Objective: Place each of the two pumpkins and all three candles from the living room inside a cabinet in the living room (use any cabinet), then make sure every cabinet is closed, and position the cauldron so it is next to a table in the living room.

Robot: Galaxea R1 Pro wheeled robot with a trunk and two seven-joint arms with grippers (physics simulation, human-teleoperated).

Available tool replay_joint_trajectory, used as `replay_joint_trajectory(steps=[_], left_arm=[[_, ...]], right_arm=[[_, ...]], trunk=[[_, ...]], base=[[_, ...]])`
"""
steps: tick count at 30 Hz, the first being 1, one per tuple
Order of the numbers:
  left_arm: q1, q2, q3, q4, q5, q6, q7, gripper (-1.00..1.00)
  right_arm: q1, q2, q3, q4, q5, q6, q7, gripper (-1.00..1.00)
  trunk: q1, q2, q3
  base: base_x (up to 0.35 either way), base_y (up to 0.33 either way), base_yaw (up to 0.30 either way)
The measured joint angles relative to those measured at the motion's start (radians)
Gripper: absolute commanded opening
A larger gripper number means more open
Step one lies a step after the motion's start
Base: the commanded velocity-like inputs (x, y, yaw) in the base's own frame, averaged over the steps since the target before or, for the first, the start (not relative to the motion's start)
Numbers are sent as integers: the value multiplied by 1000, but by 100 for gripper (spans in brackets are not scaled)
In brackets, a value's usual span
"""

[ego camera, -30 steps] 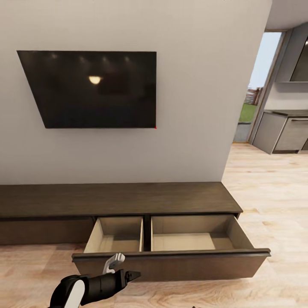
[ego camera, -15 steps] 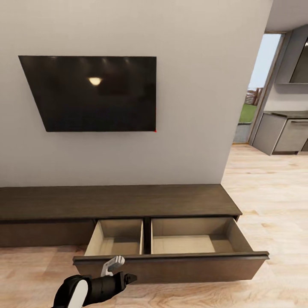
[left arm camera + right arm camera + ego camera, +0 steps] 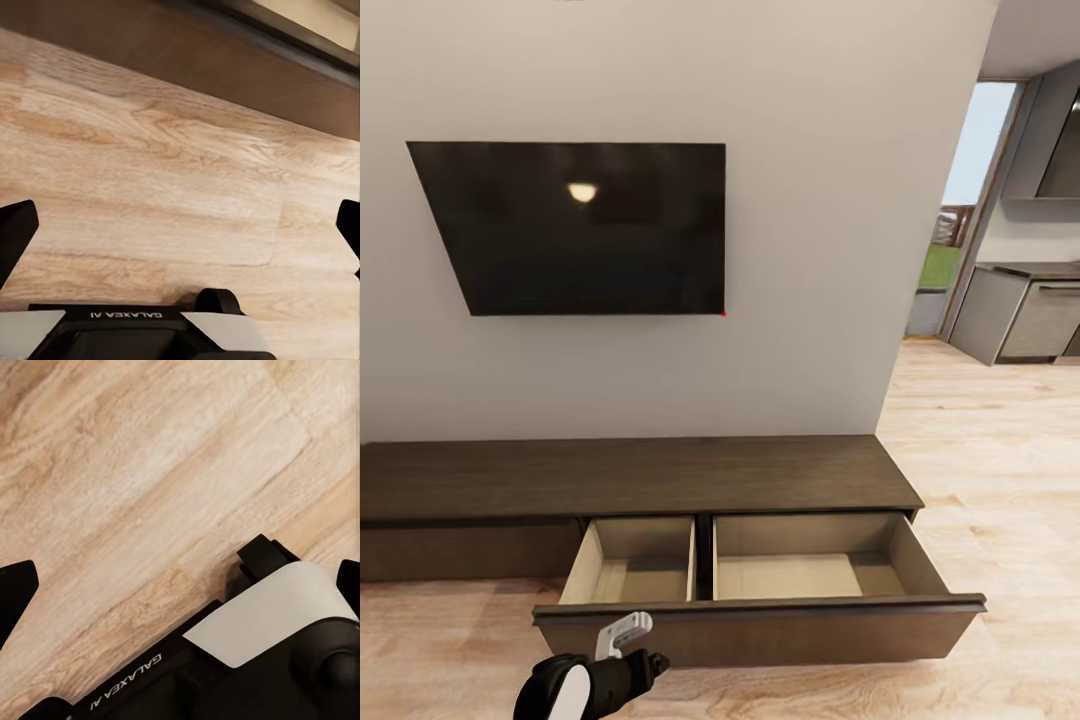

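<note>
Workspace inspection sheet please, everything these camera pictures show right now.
Surface: light wooden plank floor; bare dark-brown top of the low cabinet.
Job's things: cabinet's wide drawer pulled open, two pale compartments, both look empty.
Clutter: nothing seen.
Grippers: left gripper open above the floor by the drawer front; right gripper open above the floor.
Cables: nothing seen.
Surroundings: black wall-mounted television; grey kitchen units right of the doorway.

Long low dark-brown cabinet point(image 3: 660, 475): matt wood grain outside, smooth pale wood inside its open drawer point(image 3: 760, 570). Light plank floor point(image 3: 1000, 470): wood with a slight sheen. Black wall-mounted screen point(image 3: 575, 228): glossy, reflecting a lamp.
</note>
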Motion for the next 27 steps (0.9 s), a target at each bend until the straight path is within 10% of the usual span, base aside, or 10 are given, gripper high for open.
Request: replay_joint_trajectory(steps=[27], left_arm=[[0, -3, -61, -2, 2, 1, 13, 100]], right_arm=[[0, 10, 2, 0, -1, -58, 3, 100]], trunk=[[-104, 189, 85]], base=[[0, 0, 0]])
